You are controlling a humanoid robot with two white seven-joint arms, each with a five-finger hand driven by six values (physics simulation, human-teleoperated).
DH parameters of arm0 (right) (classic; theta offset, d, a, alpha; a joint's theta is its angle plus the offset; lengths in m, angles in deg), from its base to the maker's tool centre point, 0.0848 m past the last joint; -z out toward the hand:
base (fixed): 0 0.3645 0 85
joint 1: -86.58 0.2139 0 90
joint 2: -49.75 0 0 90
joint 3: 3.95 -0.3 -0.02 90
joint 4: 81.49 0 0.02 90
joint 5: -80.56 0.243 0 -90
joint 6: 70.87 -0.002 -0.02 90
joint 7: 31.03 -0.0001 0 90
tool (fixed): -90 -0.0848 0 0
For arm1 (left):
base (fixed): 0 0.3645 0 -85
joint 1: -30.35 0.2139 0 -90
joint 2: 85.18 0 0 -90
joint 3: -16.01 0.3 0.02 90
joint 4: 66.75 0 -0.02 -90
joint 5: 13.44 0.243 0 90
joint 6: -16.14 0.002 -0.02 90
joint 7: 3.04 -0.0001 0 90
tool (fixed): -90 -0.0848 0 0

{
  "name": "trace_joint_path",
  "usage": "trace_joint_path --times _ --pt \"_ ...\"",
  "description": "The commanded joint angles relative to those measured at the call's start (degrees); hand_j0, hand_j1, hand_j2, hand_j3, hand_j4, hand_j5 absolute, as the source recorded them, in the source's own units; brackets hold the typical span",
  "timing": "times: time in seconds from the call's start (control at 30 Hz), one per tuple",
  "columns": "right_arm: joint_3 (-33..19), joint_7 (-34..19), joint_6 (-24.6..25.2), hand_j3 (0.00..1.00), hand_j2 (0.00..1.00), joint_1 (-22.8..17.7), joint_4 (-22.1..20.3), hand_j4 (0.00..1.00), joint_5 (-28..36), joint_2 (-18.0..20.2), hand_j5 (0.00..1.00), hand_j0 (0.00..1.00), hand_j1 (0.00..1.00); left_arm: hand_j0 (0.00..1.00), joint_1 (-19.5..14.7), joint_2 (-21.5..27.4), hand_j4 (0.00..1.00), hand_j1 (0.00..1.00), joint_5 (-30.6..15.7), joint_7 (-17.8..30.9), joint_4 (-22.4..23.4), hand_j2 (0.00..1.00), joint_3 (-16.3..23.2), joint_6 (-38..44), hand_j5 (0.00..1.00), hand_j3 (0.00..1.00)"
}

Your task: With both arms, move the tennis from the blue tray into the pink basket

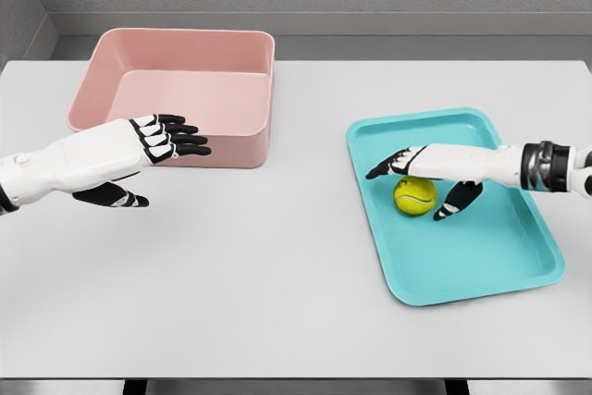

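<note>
Resting in the blue tray [518,270], toward its left side, the tennis ball [415,196] is seen on the white worktop [277,284]. The right hand [427,178] is held just over the ball, fingers extended and spread, thumb down beside it; no grip is made. The left hand [153,150] is held open, fingers straight, before the pink basket [180,67] at far left.
</note>
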Motion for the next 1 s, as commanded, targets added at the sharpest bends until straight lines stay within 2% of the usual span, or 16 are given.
trace_joint_path --times 0.0,0.27,0.43,0.73,0.97 --pt "0.1 0.0 0.1 1.0 1.0 0.0 0.1 1.0 0.4 -0.1 1.0 1.0 1.0 1.0 0.0 0.1 1.0 1.0 -0.4 0.0 0.0 1.0 0.0 0.0 1.0 1.0" --pt "0.2 0.0 0.0 0.96 0.96 0.0 1.0 0.96 0.4 -0.2 0.96 0.96 0.96 1.0 0.1 0.1 1.0 1.0 -0.4 0.0 0.0 1.0 0.0 0.0 1.0 1.0" --pt "0.6 -0.2 -0.2 0.87 0.87 0.0 1.0 0.87 0.3 -0.2 0.87 0.87 0.87 1.0 0.0 0.1 1.0 1.0 -0.4 0.0 0.0 1.0 0.1 0.0 1.0 1.0" --pt "1.2 -0.1 -0.3 0.83 0.83 0.0 1.0 0.83 0.3 -0.2 0.83 0.83 0.83 1.0 0.0 0.1 1.0 1.0 -0.3 0.0 0.0 1.0 0.1 0.0 1.0 1.0" --pt "1.4 -0.2 -0.6 0.72 0.72 0.0 1.5 0.72 0.3 -0.5 0.72 0.72 0.72 1.0 0.0 0.1 1.0 1.0 -0.2 0.0 0.0 1.0 0.2 0.0 1.0 1.0"
